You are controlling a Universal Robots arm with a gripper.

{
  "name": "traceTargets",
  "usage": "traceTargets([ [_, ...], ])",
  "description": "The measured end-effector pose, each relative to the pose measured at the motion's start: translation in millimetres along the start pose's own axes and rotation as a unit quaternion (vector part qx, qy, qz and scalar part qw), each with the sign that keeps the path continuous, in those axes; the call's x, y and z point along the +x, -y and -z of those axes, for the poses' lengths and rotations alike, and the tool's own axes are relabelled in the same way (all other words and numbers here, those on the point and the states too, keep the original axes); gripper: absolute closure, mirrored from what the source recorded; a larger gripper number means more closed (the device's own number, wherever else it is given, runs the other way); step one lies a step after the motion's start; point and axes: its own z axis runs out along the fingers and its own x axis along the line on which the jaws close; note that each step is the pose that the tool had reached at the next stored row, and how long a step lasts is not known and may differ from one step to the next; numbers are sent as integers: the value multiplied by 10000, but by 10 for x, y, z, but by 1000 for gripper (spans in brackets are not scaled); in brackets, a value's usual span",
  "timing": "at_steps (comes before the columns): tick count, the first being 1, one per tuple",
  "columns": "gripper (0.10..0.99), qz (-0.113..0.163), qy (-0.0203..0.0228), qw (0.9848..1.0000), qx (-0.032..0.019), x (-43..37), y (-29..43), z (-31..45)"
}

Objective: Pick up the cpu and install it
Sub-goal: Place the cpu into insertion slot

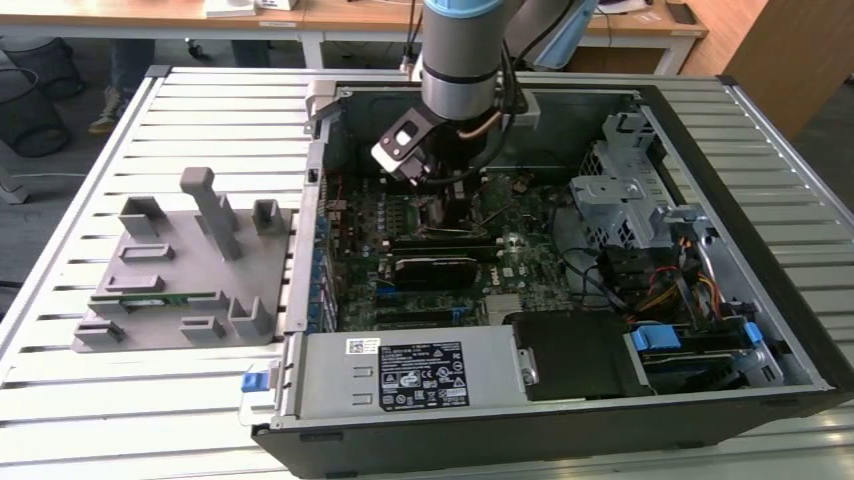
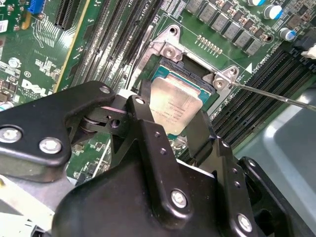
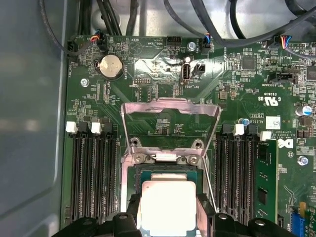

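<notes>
A pale slatted metal table [image 1: 134, 400] spreads across the exterior view, evenly lit. Behind it, light wooden desks [image 1: 350, 14] line the far edge. A black mesh wastebasket [image 1: 32, 112] stands on the dark grey floor [image 1: 34, 215] at the exterior view's left, and there's a brown wooden panel [image 1: 785, 55] at its right.

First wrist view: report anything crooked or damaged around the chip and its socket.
Nothing stands out. The small silvery-grey square cpu is held in the black pincer, its edges square to the black-framed socket beneath. The metal retention frame is swung open.
</notes>
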Motion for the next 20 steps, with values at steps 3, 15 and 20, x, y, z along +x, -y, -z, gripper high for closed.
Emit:
traceTargets([
  [3,557,-2,0,10000,0,2,1,-17],
  [15,557,-30,2,10000,0,32,2,-74],
  [20,557,-38,4,10000,1,31,3,-87],
])
